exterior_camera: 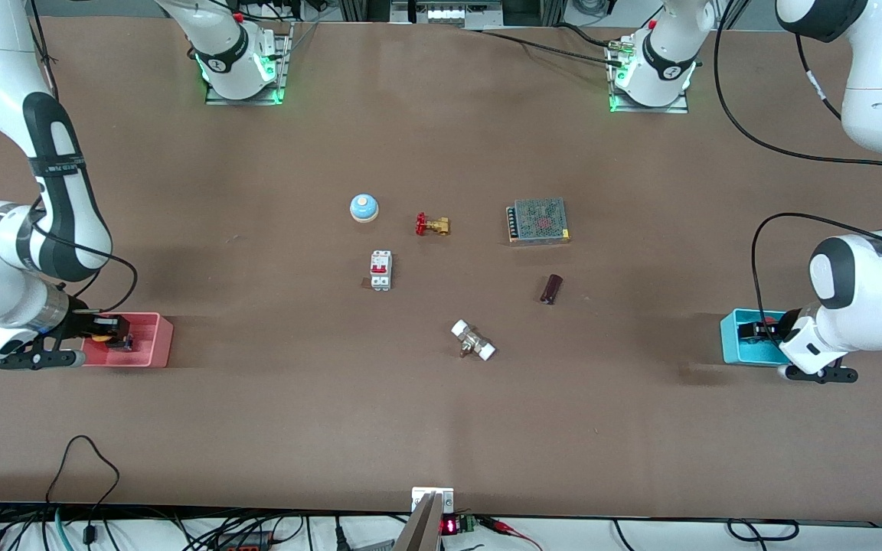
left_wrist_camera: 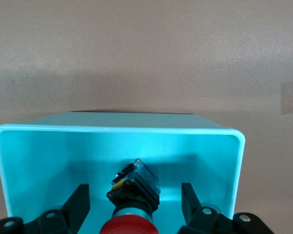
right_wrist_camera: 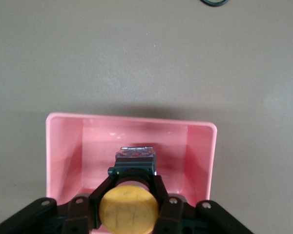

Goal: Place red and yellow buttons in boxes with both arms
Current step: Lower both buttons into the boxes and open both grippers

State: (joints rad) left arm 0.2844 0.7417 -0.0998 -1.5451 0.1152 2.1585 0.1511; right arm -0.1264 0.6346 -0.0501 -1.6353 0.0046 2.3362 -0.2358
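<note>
The pink bin (exterior_camera: 151,340) stands at the right arm's end of the table. My right gripper (exterior_camera: 108,330) reaches into it, shut on the yellow button (exterior_camera: 102,337). In the right wrist view my fingers (right_wrist_camera: 161,187) clasp the neck under the yellow cap (right_wrist_camera: 129,209), and the black body hangs inside the pink bin (right_wrist_camera: 132,121). The cyan bin (exterior_camera: 736,337) stands at the left arm's end. My left gripper (exterior_camera: 762,330) is in it, open. In the left wrist view the red button (left_wrist_camera: 134,190) lies in the cyan bin (left_wrist_camera: 117,129) between my spread fingers (left_wrist_camera: 79,200), touching neither.
In the middle of the table lie a blue dome (exterior_camera: 364,207), a brass valve with a red handle (exterior_camera: 432,225), a mesh-topped box (exterior_camera: 538,220), a white breaker (exterior_camera: 380,270), a dark cylinder (exterior_camera: 551,288) and a white-ended fitting (exterior_camera: 472,340).
</note>
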